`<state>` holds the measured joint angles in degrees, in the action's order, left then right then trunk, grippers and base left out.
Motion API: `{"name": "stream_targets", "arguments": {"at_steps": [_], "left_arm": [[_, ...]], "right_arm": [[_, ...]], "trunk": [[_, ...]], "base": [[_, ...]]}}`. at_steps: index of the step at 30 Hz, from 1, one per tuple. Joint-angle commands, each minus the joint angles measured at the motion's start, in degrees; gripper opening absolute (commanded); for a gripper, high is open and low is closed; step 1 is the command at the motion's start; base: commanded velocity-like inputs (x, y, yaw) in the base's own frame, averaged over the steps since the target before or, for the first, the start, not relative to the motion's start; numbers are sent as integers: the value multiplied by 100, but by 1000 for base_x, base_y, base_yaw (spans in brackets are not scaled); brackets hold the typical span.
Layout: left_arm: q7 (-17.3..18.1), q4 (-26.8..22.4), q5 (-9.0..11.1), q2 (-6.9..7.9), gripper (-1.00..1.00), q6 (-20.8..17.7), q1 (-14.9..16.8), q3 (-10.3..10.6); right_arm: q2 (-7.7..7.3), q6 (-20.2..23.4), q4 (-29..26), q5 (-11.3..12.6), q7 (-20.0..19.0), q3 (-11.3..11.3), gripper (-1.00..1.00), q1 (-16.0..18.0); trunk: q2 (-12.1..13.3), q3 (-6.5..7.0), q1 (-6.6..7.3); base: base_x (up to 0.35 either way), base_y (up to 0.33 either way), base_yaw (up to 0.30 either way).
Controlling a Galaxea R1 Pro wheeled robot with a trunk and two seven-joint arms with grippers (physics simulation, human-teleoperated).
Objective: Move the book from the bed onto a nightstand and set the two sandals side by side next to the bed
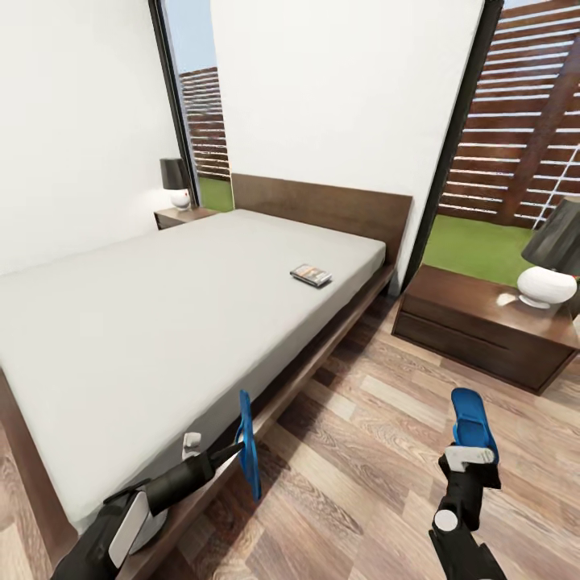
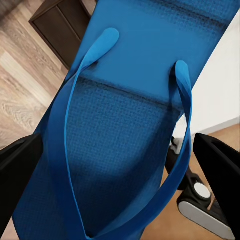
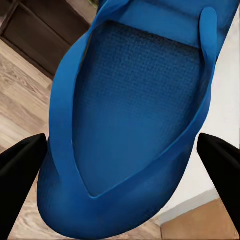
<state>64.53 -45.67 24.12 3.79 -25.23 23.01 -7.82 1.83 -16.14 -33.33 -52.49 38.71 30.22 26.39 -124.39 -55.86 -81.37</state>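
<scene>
In the head view my left gripper point(image 1: 229, 453) is shut on one blue sandal point(image 1: 249, 444), held edge-on just off the bed's point(image 1: 145, 322) near side rail. My right gripper point(image 1: 470, 459) is shut on the other sandal point(image 1: 471, 423), raised above the wood floor in front of the right nightstand point(image 1: 483, 322). The book point(image 1: 311, 275) lies flat on the mattress near the headboard end. A second nightstand point(image 1: 181, 216) stands at the far side of the bed. The left wrist view has the sandal point(image 2: 125, 125) with its straps between black fingers point(image 2: 17, 170). The right wrist view has its sandal point(image 3: 135, 110) between fingers point(image 3: 20, 165).
A white lamp with a dark shade point(image 1: 549, 266) stands on the right nightstand, another lamp point(image 1: 176, 184) on the far one. Tall windows point(image 1: 524, 121) show a slatted fence and grass. Wood floor point(image 1: 370, 467) lies between the bed and the right nightstand.
</scene>
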Motion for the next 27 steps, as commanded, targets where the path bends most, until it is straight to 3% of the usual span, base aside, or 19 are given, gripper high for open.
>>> {"name": "stream_targets", "arguments": {"at_steps": [1, 4, 6, 8, 11, 13, 15, 17, 19, 21, 24, 27], "left_arm": [[10, 3, 22, 2, -100, -52, 2, -1], [9, 5, 22, 2, -100, -52, 2, -1], [8, 6, 22, 1, -100, -52, 2, -1], [8, 6, 22, -1, -100, -52, 2, -1], [3, 6, 16, -1, -100, -48, 2, 1], [-11, 6, 14, -1, -100, -45, 2, 0], [-62, 6, 19, -1, -100, -47, 2, 1], [-88, 6, 21, -1, -100, -46, 2, 3], [-102, 6, 21, -1, -100, -45, 2, 1], [-110, 6, 22, -1, -100, -44, 2, 0], [-114, 6, 22, -1, -100, -44, 2, 0], [-115, 6, 22, -1, -100, -44, 2, -1]], "right_arm": [[13, -37, 19, -116, 1, 54, -100, 7], [9, -43, 36, -177, -30, 69, -100, 7], [5, -41, 40, -97, -47, 83, -100, 7], [2, -33, 43, 381, -125, 82, -100, 7], [2, -33, 40, 809, -393, 83, -100, 7], [3, -33, 44, 911, -471, 78, -100, 7], [27, 27, 193, 848, -478, 47, -100, 7], [36, 91, 399, 585, -483, -35, -100, 7], [41, 261, 659, 56, -480, -235, -100, 7], [42, 634, 982, -861, -477, -528, -100, 7], [35, 1134, 1185, -1730, -496, -686, -100, 7], [28, 1383, 1251, -2053, -546, -738, -100, 7]], "trunk": [[40, 14, 23], [160, 68, 89], [240, 103, 133], [320, 139, 177], [441, 193, 243], [521, 229, 287], [601, 265, 331], [681, 301, 375], [762, 337, 419], [842, 373, 463], [962, 427, 529], [1082, 480, 595]], "base": [[0, 0, 0], [0, 0, 0], [0, 0, 0], [0, 0, 0], [0, 0, 0], [0, 0, 0], [0, 0, 0], [0, 0, 0], [0, 0, 0], [0, 0, 0], [0, 0, 0], [0, 0, 0]]}}
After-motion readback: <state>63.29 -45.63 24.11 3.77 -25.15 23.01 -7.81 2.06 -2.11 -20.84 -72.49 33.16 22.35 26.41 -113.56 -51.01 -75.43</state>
